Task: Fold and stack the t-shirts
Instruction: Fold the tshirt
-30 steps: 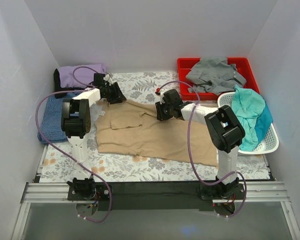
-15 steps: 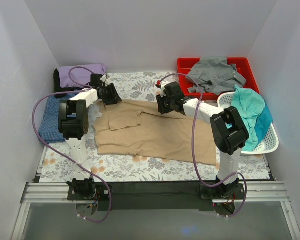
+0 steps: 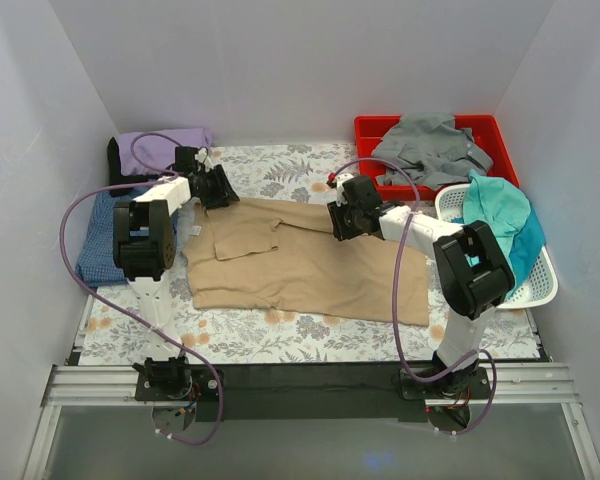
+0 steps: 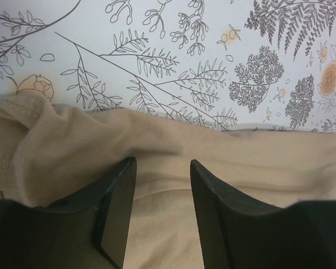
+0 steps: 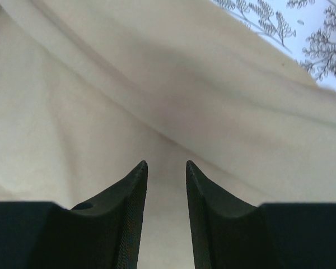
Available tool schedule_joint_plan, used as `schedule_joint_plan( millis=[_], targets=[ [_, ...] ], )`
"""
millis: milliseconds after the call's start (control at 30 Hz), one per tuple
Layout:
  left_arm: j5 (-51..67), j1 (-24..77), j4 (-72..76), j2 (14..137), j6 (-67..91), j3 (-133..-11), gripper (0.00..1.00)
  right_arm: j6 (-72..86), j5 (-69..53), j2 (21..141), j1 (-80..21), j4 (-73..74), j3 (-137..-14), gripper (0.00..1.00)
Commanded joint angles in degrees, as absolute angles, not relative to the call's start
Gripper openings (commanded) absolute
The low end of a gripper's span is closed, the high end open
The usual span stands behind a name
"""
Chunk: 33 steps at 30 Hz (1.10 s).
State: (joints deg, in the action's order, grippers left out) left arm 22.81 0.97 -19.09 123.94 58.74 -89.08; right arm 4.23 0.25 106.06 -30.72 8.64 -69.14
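The tan-beige t-shirt (image 3: 310, 265) lies spread across the middle of the floral table cover. My left gripper (image 3: 220, 188) sits at the shirt's far left corner. In the left wrist view its jaws (image 4: 162, 168) stand narrowly apart over the tan hem, with cloth between them. My right gripper (image 3: 346, 222) rests on the shirt's far edge, right of centre. Its jaws (image 5: 166, 166) are also slightly apart over smooth tan cloth. The lavender shirt (image 3: 165, 150) and the textured blue shirt (image 3: 102, 240) lie at the far left. The grey shirt (image 3: 430, 148) and the teal shirt (image 3: 500, 225) are at the right.
A red tray (image 3: 375, 130) at the back right holds the grey shirt. A white basket (image 3: 540, 285) at the right edge holds the teal shirt. Purple cables loop from both arms over the table. White walls close in the left, back and right.
My right gripper moved a little to the right along the shirt's far edge. My left gripper shifted slightly back and left. The shirt's far edge now lies flatter and more stretched out.
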Motion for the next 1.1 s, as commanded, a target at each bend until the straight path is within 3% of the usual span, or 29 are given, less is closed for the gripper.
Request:
schedule_joint_plan(
  millis=[0,167,367,600,833,1067],
  targets=[
    [23.73,3.69,-18.98,114.52,56.51,-90.62,0.43,4.48,-1.47,99.41,-30.67,8.79,-66.97,0.40],
    [16.91,5.18,-19.42,103.31,56.95,-87.46,0.44,4.75,-5.00,95.37,-30.85,9.14,-63.73,0.40],
    [9.85,5.27,-23.28,85.04,58.43,-71.48,0.44,3.26,-16.69,92.02,-34.61,12.90,-61.44,0.41],
    [6.68,6.42,-30.14,65.25,66.61,-51.17,0.43,3.25,-11.26,89.65,-47.27,13.19,-58.28,0.41],
    [0.80,6.77,-34.63,54.69,74.44,-42.98,0.42,0.18,-10.81,94.39,-56.76,11.86,-62.21,0.41],
    [-3.43,6.85,-37.09,55.02,77.60,-43.16,0.43,-7.64,-7.92,103.09,-61.52,13.01,-70.82,0.42]
  ],
)
